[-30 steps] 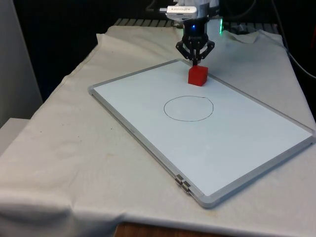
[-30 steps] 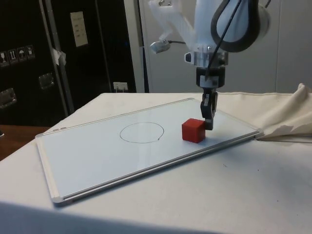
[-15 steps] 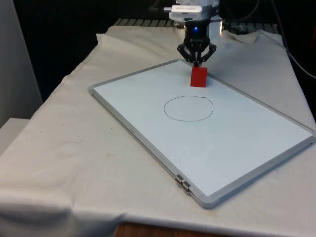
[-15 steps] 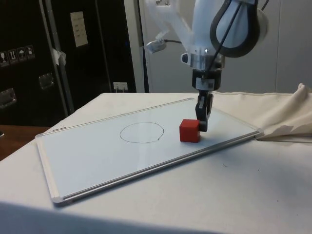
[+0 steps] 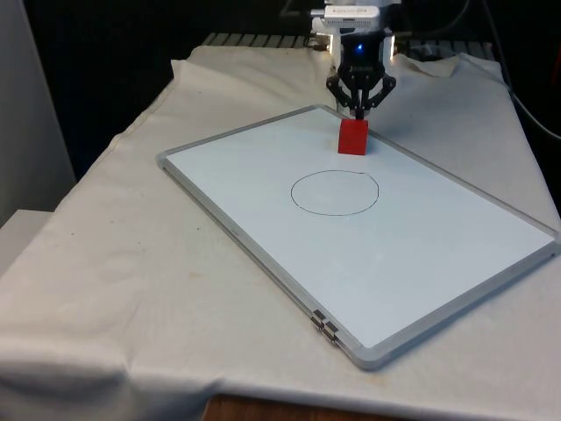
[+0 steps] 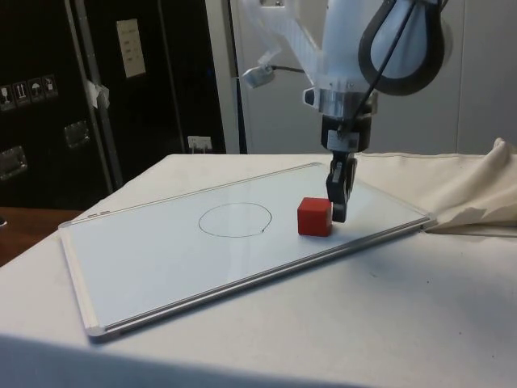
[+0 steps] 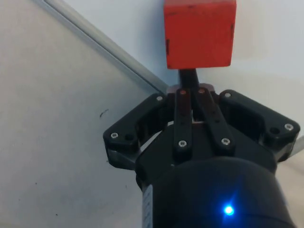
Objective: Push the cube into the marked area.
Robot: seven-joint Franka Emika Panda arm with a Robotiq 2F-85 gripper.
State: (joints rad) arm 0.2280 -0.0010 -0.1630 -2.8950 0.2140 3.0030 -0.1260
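A red cube (image 5: 353,137) (image 6: 314,217) (image 7: 199,33) rests on the whiteboard (image 5: 263,206), between the board's far edge and a hand-drawn circle (image 5: 334,192) (image 6: 235,218). My gripper (image 5: 359,111) (image 6: 338,212) (image 7: 190,78) is shut, with nothing between its fingers. Its tips point down just behind the cube, on the side away from the circle, close to or touching the cube's face. The cube stands a short way outside the circle's line.
The whiteboard (image 6: 161,259) lies askew on the white cloth, its grey frame (image 7: 109,47) running close behind the cube. Bunched cloth (image 6: 477,198) rises at the side view's right.
The cube turned and slid a little toward the circle a second ago, then stayed put. My gripper has since drifted slightly toward the front view's right behind it.
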